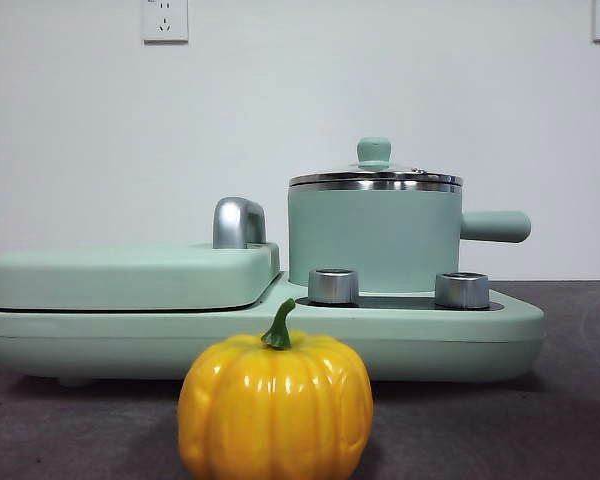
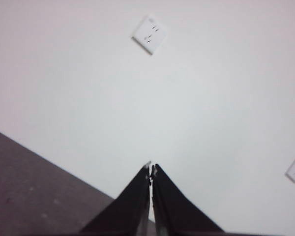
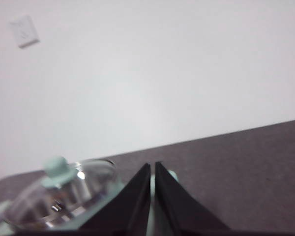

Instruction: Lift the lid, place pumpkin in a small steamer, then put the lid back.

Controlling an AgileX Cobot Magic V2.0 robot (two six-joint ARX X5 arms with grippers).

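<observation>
The yellow-orange pumpkin [image 1: 275,406] with a green stem stands on the dark table at the front, in front of the cooker. The mint-green small steamer [image 1: 375,238] sits on the cooker's right side, its side handle pointing right. The glass lid [image 1: 376,173] with its mint-green knob rests on the steamer. The lid also shows in the right wrist view [image 3: 64,189]. My right gripper [image 3: 152,166] is shut and empty, raised and apart from the lid. My left gripper [image 2: 151,167] is shut and empty, facing the white wall. Neither gripper shows in the front view.
A mint-green cooker base [image 1: 460,335] carries a flat griddle cover [image 1: 130,275] with a chrome handle [image 1: 238,222] on its left half. Two steel dials [image 1: 333,285] stand in front of the steamer. A white wall with sockets [image 1: 165,19] is behind.
</observation>
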